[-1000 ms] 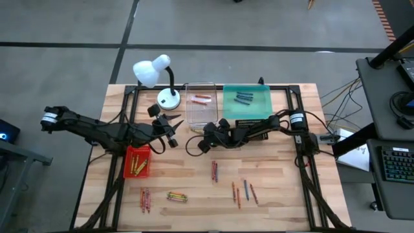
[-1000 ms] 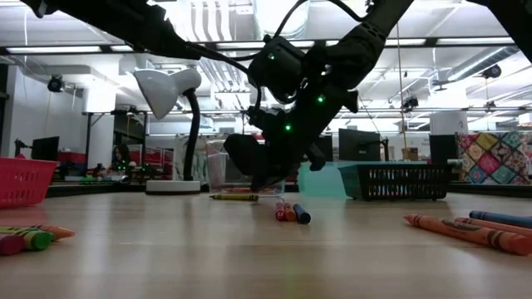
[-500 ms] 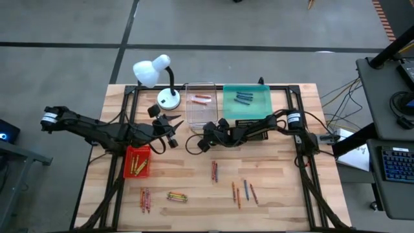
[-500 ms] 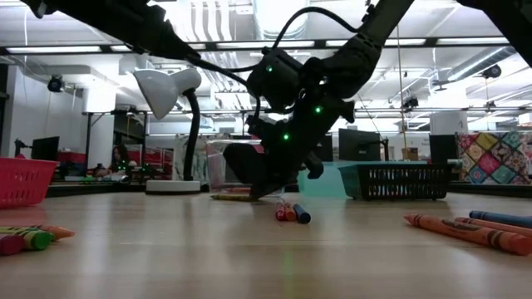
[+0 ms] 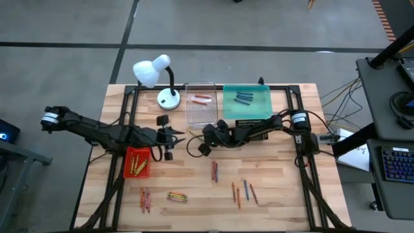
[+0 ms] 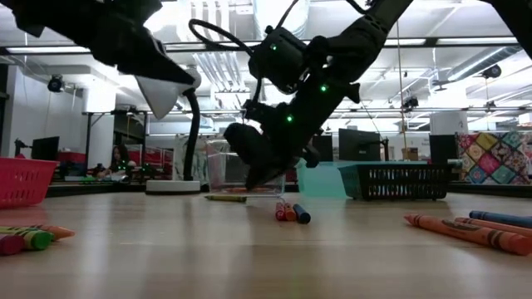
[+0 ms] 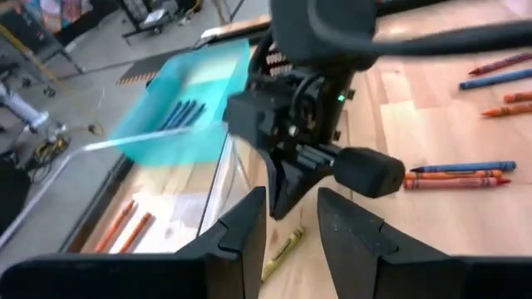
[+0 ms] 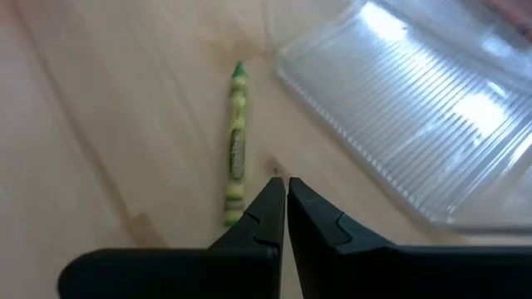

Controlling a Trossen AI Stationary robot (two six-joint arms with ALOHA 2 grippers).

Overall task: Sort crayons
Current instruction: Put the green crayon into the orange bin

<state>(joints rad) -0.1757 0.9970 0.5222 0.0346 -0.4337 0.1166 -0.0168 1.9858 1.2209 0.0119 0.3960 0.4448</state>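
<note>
Crayons spread over the tabletop [image 5: 278, 162], both tools near the clear tray [image 5: 200, 111].

Nearest the front edge, well short of the clear tray: small groups of crayons [image 5: 176, 195], red ones [image 5: 145, 199] to the left, orange and blue ones [image 5: 244, 191] to the right, a red, orange and blue trio [image 5: 214, 171] closer to the tray. Just off the tray's front corner, one yellow-green crayon [image 8: 236, 154] flat on the wood, untouched. Right tool [image 5: 200, 148] low beside that crayon, fingers [image 8: 266, 212] pressed together, pinching nothing. Left tool [image 5: 169, 138] to the tray's left, fingers [image 7: 241, 237] spread apart, nothing between them. Red tray [image 5: 137, 162] left and nearer than the clear one, yellow crayons inside. Orange crayons [image 5: 201, 98] within the clear tray. Teal tray [image 5: 246, 104] just off its right side, blue crayons [image 5: 243, 98] inside. White lamp [image 5: 155, 72] beyond the tray's left corner.
</note>
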